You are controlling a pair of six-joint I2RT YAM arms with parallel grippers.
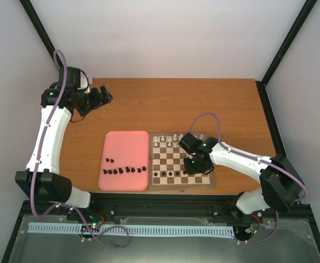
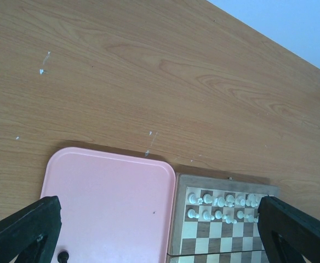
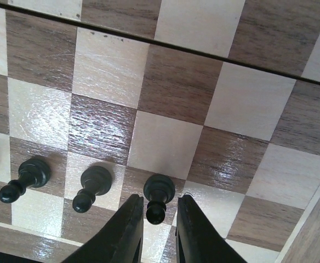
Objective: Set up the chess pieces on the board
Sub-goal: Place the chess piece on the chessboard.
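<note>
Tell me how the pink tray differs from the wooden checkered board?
The plain pink rectangular tray has one flat colour; the square wooden chessboard has light and dark brown checks. The tray holds only tiny black chess pieces; the board also holds white pieces. Both lie flat, side by side.

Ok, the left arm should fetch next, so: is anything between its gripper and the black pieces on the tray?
Nothing visible. The left gripper hangs open over the table beyond the tray. Only wood and bare pink tray lie between it and the black pieces.
</note>
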